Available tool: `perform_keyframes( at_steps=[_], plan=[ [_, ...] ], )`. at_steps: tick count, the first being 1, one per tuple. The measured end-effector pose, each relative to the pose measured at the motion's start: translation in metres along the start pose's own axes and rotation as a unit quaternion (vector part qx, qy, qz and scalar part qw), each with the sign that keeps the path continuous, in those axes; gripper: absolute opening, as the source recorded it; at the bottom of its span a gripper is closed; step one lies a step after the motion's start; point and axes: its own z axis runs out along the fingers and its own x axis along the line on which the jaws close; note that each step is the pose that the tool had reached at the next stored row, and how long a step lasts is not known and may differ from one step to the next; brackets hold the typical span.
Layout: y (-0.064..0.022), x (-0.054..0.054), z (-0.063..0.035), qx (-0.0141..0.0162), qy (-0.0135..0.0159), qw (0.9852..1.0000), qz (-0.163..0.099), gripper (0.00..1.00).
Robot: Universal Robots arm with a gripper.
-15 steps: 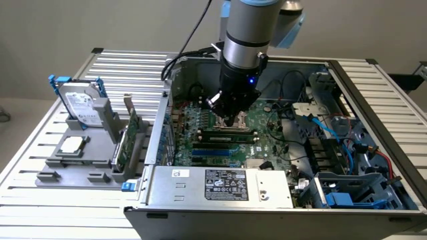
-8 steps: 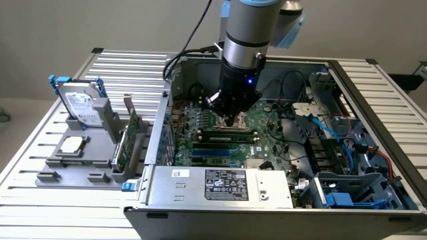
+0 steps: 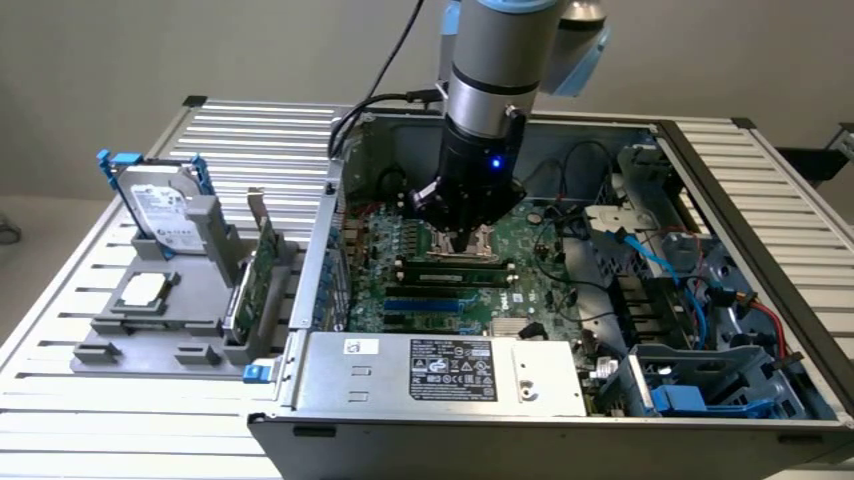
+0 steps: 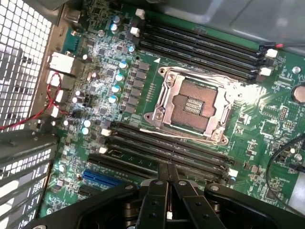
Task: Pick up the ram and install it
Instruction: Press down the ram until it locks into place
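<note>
Closed black hand [image 3: 470, 238] pressing down over the long green ram stick [image 3: 454, 272] in the motherboard [image 4: 267, 119] slot; looks about seated.

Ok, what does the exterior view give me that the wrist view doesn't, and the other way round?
Exterior view: the hard drive and expansion card standing in the gray fixture, the power supply, and the ram lying along a slot by the gripper. Wrist view: the empty CPU socket close up, a blue slot, a red wire. Both: the green motherboard, its black memory slots and the shut gripper.
</note>
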Motion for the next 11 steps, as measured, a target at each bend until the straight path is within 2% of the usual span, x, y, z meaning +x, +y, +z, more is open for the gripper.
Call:
perform_keyframes(
  at_steps=[4,11],
  plan=[
    [0.0000,0.0000,0.0000,-0.0008,-0.0019,0.9996,0.027,0.11],
    [0.0000,0.0000,0.0000,-0.0012,-0.0084,0.9976,0.069,0.11]
  ],
)
